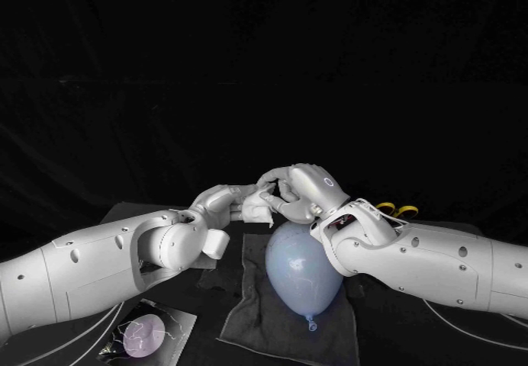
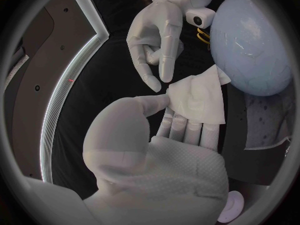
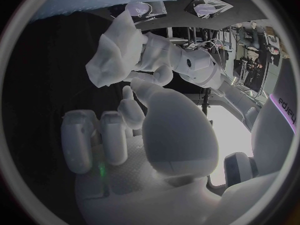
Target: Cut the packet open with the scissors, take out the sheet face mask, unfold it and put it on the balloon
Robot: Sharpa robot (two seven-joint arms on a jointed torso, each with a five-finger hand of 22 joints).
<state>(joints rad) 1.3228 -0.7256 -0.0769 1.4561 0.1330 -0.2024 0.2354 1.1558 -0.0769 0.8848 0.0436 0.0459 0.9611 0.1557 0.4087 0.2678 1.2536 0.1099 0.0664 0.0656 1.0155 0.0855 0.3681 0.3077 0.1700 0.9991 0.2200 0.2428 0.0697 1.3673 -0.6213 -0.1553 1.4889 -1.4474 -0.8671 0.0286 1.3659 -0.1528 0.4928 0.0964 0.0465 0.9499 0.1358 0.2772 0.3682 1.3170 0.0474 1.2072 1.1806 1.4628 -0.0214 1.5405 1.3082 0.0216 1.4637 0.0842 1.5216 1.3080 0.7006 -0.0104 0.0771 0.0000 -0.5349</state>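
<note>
Pale blue egg-shaped rubber balloon (image 1: 303,274) lying on dark grey cloth (image 1: 248,324) on black table (image 1: 396,343), no mask on it yet. Left hand (image 1: 231,204): fingers (image 2: 187,130) pinching white folded sheet face mask (image 2: 197,100), held just beside balloon's far end. Right hand (image 2: 156,40): fingertips at mask's edge, gripping or only touching, cannot tell. Flat dark packet with pale oval print (image 1: 143,332) at near left, cut edge too small to make out. Yellow-handled scissors (image 1: 396,208) mostly hidden behind right arm. Judged: cutting and removal done, unfolding and placing left.

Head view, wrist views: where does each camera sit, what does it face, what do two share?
Head view: on the head, looking down at the balloon; both arms show.
Left wrist view: behind the left hand, facing the mask it holds and the right hand.
Right wrist view: behind the right hand, facing the left hand.
Both wrist views show the mask.
</note>
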